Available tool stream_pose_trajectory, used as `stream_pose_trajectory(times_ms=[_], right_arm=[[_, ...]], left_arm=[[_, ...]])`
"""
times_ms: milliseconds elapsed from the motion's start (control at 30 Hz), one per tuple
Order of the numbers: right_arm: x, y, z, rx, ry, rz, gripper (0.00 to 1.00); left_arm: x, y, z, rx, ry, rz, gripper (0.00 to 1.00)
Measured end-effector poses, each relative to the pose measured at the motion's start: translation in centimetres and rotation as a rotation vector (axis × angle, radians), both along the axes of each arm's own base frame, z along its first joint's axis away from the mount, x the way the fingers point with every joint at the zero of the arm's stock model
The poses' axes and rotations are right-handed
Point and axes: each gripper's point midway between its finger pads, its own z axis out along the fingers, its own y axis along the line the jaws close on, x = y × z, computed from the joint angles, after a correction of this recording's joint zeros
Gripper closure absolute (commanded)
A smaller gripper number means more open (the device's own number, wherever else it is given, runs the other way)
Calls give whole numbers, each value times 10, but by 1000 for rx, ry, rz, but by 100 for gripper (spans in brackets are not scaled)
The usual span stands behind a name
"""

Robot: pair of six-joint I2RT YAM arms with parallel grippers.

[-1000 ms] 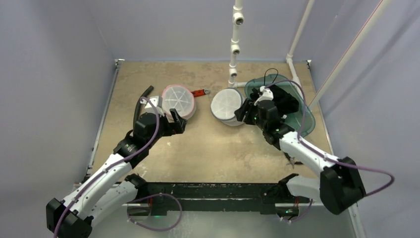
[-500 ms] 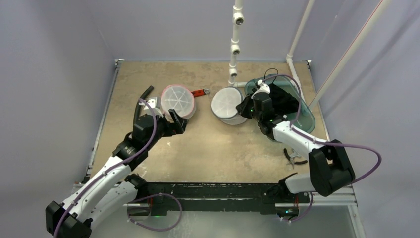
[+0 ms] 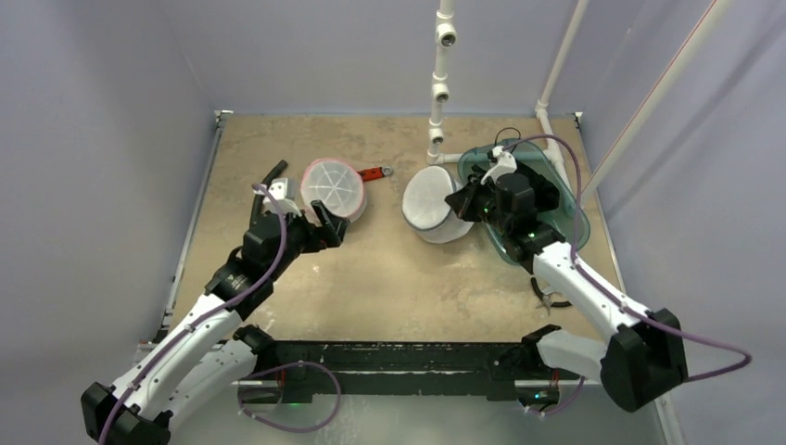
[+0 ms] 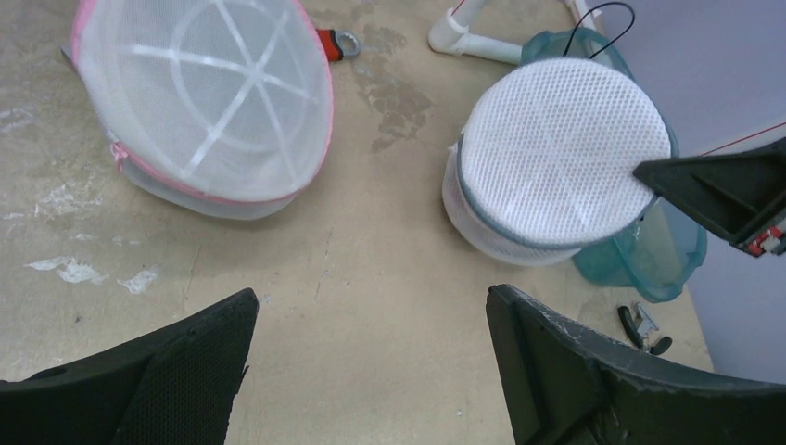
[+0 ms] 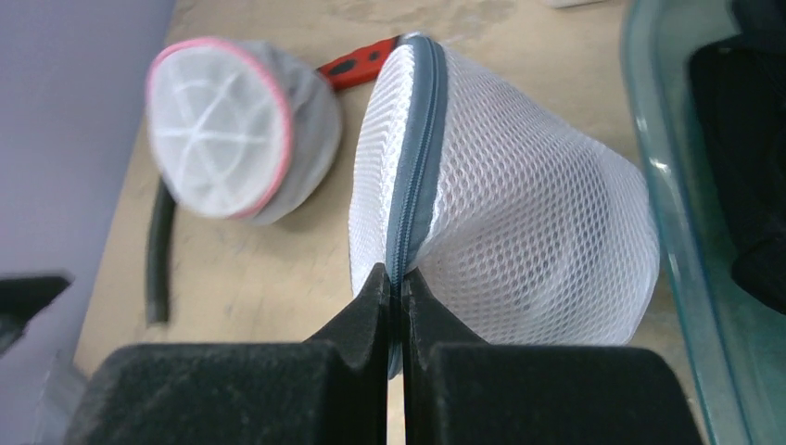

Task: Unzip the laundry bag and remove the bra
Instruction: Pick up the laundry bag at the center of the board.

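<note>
r gripper (image 5: 394,281) clamped on zip seam of white mesh laundry bag (image 5: 528,232), l gripper (image 4: 369,298) spread wide over table (image 4: 361,222)

A round white mesh pouch with pink trim (image 3: 334,185) lies tilted on the tan surface (image 3: 399,278), left of centre. A red-handled tool (image 3: 373,173) pokes out just behind it, and a curved black hose (image 3: 272,173) lies to its left. A translucent teal plastic tub (image 3: 576,215) sits at right, below a white pipe frame (image 3: 441,88). Small black pliers (image 3: 549,298) lie at lower right.

links (image 3: 196,326) white | joints (image 3: 640,360) black | cables (image 3: 574,185) purple | jaws black, textured
</note>
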Motion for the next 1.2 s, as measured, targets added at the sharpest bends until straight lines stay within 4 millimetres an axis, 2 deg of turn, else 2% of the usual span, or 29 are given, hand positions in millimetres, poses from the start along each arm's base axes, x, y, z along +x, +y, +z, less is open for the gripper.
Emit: stream_pose_trajectory(times_ms=[133,300,400,467,567,633,733,867,1200], right_arm=[[-31,13,27,16,-61,178,100],[-81,29,73,73,-198,397,100],[-105,33,90,107,-264,489,100],[-117,38,90,120,-271,552,100],[-130,46,81,142,-254,645,100],[-140,49,68,158,-226,700,100],[-155,52,56,184,-207,771,100],[-169,56,56,212,-227,845,100],[-188,63,72,247,-303,963,100]], left_arm=[[3,-3,23,2,-49,-19,8],[8,-25,67,32,-146,-163,9],[3,-41,92,40,-227,-282,12],[-7,-56,111,43,-294,-406,11],[-20,-72,129,45,-359,-554,11],[-30,-83,137,45,-391,-657,21],[-44,-99,135,28,-398,-812,22],[-59,-116,115,-11,-334,-988,18],[-81,-125,93,-3,-293,-1118,13]])
